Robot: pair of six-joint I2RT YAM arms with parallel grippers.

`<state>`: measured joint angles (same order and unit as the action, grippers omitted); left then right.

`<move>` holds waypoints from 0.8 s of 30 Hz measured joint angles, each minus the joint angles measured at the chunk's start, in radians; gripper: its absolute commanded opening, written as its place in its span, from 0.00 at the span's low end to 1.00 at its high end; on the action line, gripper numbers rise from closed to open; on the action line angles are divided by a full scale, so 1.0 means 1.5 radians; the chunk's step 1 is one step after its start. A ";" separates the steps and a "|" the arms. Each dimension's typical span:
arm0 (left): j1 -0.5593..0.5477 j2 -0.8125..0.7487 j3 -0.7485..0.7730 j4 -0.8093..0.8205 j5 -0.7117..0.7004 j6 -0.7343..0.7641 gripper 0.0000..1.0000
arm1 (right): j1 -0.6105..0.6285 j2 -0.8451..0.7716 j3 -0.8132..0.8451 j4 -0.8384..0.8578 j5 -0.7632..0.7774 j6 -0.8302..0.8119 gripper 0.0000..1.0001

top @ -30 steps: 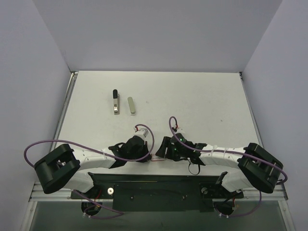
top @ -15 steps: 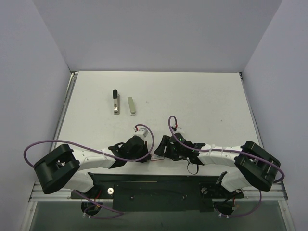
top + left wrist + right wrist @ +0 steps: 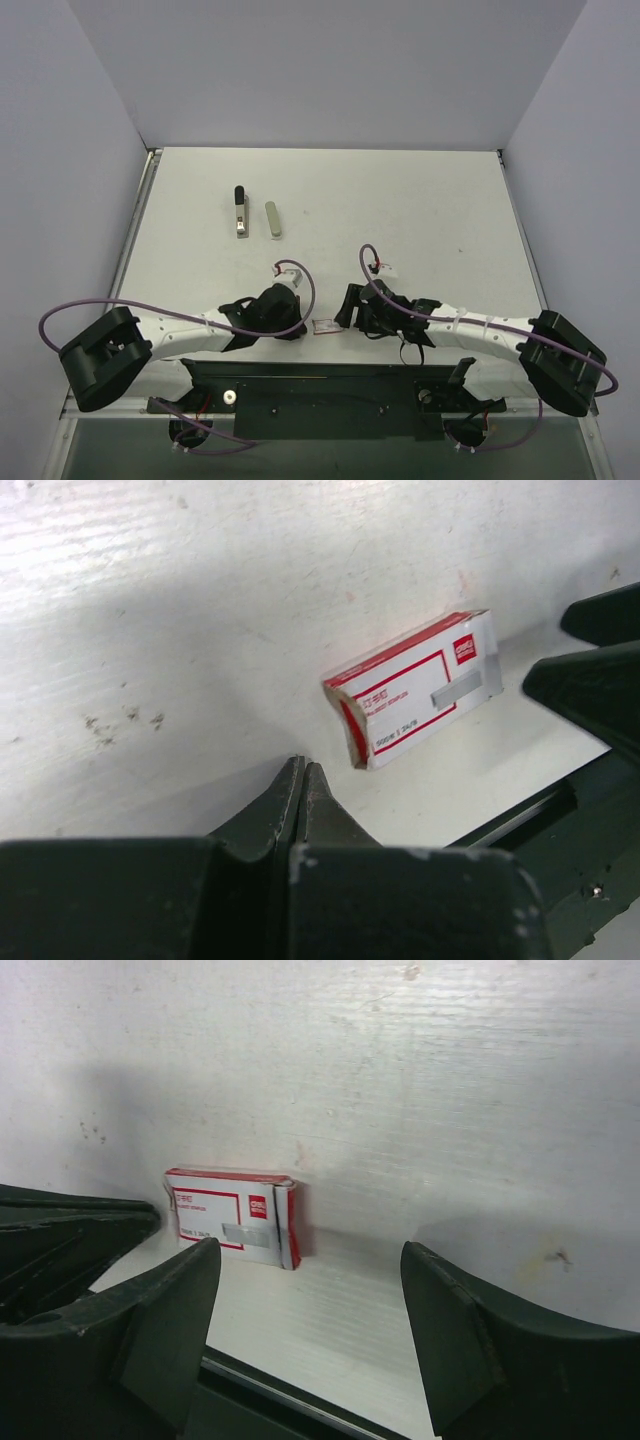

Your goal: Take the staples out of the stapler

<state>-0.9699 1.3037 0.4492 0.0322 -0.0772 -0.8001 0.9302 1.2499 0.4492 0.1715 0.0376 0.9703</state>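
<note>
Left arm (image 3: 170,330), right arm (image 3: 490,328): white links, black joint housings. Purple cables (image 3: 100,301) loop behind left gripper (image 3: 303,780) and right gripper (image 3: 310,1260). Fingers (image 3: 170,1320) matte black, wedge-shaped.

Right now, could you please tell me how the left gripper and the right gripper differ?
The left gripper has its jaws pressed shut; the right gripper has them wide apart. The left gripper sits at the left of the red-and-white box, the right gripper at its right. Both hold nothing, touch nothing and sit low near the table's near edge.
</note>
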 measured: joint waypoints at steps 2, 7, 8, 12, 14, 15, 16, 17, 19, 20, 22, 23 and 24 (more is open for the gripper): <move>0.000 -0.014 0.000 -0.026 -0.005 0.001 0.00 | 0.000 -0.017 0.002 -0.028 0.018 -0.009 0.73; 0.000 -0.068 0.000 -0.099 -0.026 0.004 0.04 | 0.000 -0.077 0.015 -0.102 0.070 -0.037 0.95; 0.000 -0.083 0.000 -0.112 -0.033 0.006 0.07 | -0.001 -0.093 0.018 -0.115 0.082 -0.045 0.97; 0.000 -0.143 0.008 -0.159 -0.057 0.012 0.21 | -0.005 -0.159 0.026 -0.164 0.122 -0.068 0.98; 0.000 -0.171 0.019 -0.185 -0.071 0.016 0.26 | -0.006 -0.180 0.030 -0.185 0.139 -0.078 0.98; 0.000 -0.185 0.025 -0.196 -0.079 0.017 0.28 | -0.009 -0.192 0.033 -0.199 0.149 -0.084 0.98; 0.000 -0.198 0.033 -0.207 -0.087 0.018 0.32 | -0.009 -0.200 0.033 -0.207 0.155 -0.088 0.99; 0.000 -0.211 0.040 -0.219 -0.095 0.021 0.34 | -0.009 -0.209 0.034 -0.218 0.162 -0.093 0.99; 0.000 -0.237 0.056 -0.238 -0.113 0.026 0.41 | -0.010 -0.226 0.035 -0.240 0.173 -0.104 0.99; 0.000 -0.250 0.063 -0.247 -0.122 0.031 0.46 | -0.009 -0.233 0.038 -0.253 0.178 -0.109 0.99; 0.000 -0.273 0.075 -0.262 -0.137 0.035 0.56 | -0.009 -0.242 0.051 -0.280 0.188 -0.118 1.00; 0.000 -0.287 0.079 -0.271 -0.144 0.038 0.61 | -0.009 -0.245 0.060 -0.294 0.194 -0.123 1.00; 0.000 -0.300 0.084 -0.278 -0.150 0.041 0.72 | -0.009 -0.248 0.070 -0.307 0.200 -0.126 1.00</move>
<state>-0.9699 0.8532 0.5747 -0.3847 -0.3019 -0.7383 0.9161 0.8783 0.5537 -0.2890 0.3370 0.7811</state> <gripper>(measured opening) 0.530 0.993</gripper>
